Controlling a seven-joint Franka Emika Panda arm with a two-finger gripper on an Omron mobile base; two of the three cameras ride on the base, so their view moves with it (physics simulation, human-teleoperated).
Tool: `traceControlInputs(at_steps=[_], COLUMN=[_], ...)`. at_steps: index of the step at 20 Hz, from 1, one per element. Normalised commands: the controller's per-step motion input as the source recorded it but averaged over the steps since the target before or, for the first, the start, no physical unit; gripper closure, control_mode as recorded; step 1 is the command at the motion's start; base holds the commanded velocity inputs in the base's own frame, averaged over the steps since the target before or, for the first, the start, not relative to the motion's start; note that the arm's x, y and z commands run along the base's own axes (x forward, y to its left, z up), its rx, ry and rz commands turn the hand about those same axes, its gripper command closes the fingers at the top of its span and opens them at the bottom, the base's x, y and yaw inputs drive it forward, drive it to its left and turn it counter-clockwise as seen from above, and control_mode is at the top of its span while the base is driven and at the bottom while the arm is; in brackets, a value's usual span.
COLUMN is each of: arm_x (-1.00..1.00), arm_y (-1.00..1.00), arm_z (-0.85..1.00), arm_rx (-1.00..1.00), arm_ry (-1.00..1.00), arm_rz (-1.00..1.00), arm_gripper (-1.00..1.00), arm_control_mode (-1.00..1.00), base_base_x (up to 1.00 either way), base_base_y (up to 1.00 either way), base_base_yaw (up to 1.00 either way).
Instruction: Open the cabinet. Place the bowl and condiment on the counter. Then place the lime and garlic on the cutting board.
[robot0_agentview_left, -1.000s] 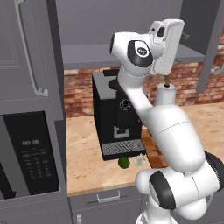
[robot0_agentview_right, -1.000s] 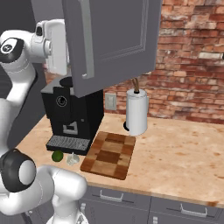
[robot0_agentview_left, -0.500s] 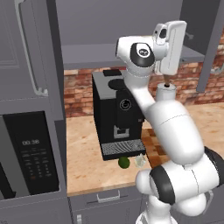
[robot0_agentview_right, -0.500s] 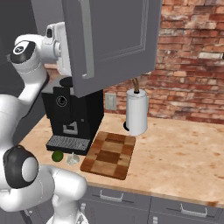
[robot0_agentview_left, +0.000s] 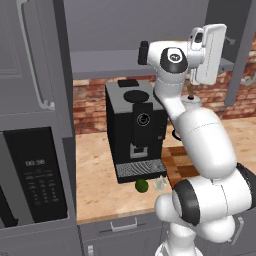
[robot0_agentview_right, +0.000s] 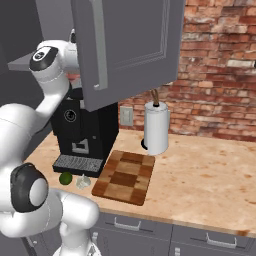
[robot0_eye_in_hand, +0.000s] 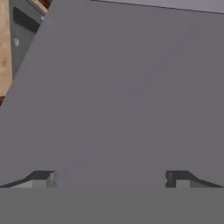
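We see the grey wall cabinet (robot0_agentview_right: 125, 47) first: one door stands swung open, out over the counter, with its long bar handle (robot0_agentview_right: 98, 45) toward us in the right base view. In the hand view a flat grey panel of the cabinet (robot0_eye_in_hand: 127, 92) faces the camera from very near.

Below it runs the beige speckled counter (robot0_agentview_right: 210, 170), with a red brick wall (robot0_agentview_right: 220, 70) behind. At the left of the left base view stands the tall grey unit (robot0_agentview_left: 35, 110) with the black microwave (robot0_agentview_left: 32, 175).

The white arm (robot0_agentview_left: 200, 135) rises from the base and bends up to the height of the cabinet shelf. Its gripper (robot0_eye_in_hand: 109, 178) is spread wide, the two finger tips (robot0_eye_in_hand: 41, 178) well apart, and we see nothing between them; they point at the grey panel.

On the counter, under the cabinet, stands a black coffee machine (robot0_agentview_left: 135, 130). To its right in the right base view stands a white paper-towel roll (robot0_agentview_right: 156, 127) with a wooden knob.

The checkered wooden cutting board (robot0_agentview_right: 125, 176) lies flat in front of the roll, just beside the coffee machine.

The lime (robot0_agentview_right: 65, 178) and the whitish garlic (robot0_agentview_right: 83, 182) lie side by side on the counter, in front of the drip tray, just left of the board and not on it.
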Motion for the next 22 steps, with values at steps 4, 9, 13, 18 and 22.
traceControlInputs(at_steps=[4,9,13,18,22], arm_x=[-0.17,-0.17,-0.07,0.00,0.00], arm_y=[-0.68,-0.70,-0.62,-0.53,-0.31], arm_z=[0.00,0.00,0.00,0.00,0.00], arm_rx=[0.00,0.00,0.00,0.00,0.00], arm_ry=[0.00,0.00,0.00,0.00,-0.03], arm_rz=[-0.09,-0.04,0.00,0.00,0.00], arm_gripper=[-1.00,-1.00,-1.00,-1.00,-1.00], arm_control_mode=[-1.00,-1.00,-1.00,-1.00,-1.00], base_base_x=[0.00,0.00,0.00,0.00,0.00], base_base_y=[0.00,0.00,0.00,0.00,0.00], base_base_yaw=[0.00,0.00,0.00,0.00,0.00])
